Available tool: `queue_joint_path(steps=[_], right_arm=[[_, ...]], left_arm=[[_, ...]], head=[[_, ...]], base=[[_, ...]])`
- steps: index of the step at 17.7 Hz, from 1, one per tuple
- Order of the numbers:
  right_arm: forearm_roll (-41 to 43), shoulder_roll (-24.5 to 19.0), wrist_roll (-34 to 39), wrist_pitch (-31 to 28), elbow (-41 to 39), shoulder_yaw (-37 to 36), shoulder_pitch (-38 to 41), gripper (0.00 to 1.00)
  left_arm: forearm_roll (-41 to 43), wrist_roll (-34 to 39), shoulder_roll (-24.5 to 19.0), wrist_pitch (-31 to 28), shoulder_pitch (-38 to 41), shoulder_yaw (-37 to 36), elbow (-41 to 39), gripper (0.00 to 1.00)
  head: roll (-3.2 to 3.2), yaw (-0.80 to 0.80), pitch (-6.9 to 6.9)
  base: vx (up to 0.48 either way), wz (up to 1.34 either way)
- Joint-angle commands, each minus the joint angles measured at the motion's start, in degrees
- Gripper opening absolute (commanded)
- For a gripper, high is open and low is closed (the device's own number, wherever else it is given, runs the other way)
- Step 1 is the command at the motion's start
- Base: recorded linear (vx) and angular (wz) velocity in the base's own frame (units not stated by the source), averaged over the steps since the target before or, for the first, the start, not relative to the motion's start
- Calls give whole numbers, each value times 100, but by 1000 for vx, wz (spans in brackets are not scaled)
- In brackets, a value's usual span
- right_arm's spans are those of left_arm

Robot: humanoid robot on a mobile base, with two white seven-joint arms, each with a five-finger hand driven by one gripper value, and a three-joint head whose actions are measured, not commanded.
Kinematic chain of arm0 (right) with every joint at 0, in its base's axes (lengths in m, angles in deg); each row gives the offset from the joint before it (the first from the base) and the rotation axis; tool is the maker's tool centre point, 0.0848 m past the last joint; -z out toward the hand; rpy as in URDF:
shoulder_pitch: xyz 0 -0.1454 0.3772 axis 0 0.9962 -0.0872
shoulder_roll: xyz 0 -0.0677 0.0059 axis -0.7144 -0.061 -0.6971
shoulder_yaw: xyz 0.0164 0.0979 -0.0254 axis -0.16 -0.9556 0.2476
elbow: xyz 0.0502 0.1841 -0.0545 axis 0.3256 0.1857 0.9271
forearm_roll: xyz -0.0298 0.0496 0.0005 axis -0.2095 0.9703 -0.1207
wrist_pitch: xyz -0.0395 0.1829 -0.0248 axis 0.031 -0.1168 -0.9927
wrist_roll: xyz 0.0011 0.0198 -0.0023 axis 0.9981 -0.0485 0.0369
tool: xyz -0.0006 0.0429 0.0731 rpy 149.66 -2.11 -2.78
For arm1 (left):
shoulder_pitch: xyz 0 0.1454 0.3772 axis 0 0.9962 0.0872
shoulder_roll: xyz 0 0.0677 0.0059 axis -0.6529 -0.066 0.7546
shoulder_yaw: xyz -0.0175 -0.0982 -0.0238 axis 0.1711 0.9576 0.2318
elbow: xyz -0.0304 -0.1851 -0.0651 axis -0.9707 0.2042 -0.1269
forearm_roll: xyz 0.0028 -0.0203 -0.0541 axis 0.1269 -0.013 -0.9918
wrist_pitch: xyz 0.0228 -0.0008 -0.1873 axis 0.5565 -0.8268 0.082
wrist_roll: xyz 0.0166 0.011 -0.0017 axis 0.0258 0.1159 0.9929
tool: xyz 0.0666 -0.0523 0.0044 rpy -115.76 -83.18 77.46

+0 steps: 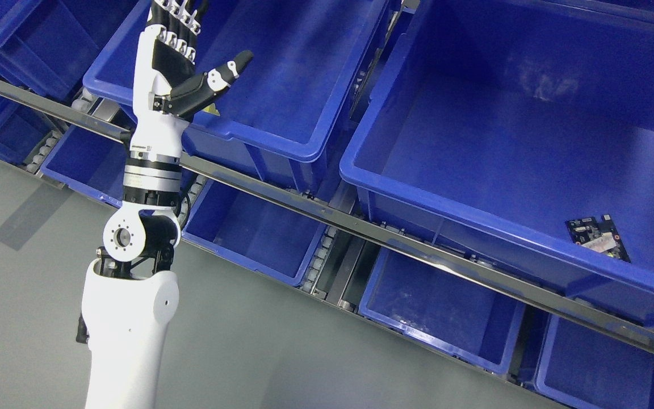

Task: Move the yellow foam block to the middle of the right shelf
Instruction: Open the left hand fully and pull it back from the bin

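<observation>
My left hand (182, 54) is raised at the upper left, in front of a blue bin (281, 136) on the middle shelf level. Its fingers are straight and spread, the thumb sticks out to the right, and it holds nothing. The fingertips are cut off by the top edge. A bit of the yellow foam block shows in the bin behind my left thumb. My right arm is out of view.
A large blue bin (429, 193) at the right holds a small dark circuit board (598, 236). A metal shelf rail (361, 227) runs diagonally across. More blue bins (440, 335) sit on the lower level. Grey floor (20, 318) lies at the lower left.
</observation>
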Motion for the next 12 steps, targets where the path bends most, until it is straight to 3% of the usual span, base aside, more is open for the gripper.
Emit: queue_joint_path(steps=[1,12], right_arm=[[-18,100,-2,29,-100,-7,9,100],[-18,100,-2,29,-100,1,9,100]], left_arm=[[0,14,-100,-89,193,-64,-127,100],[0,14,-100,-256,-18,-73,-119,100]], head=[[0,0,0],[0,0,0]], base=[[0,0],[0,0]])
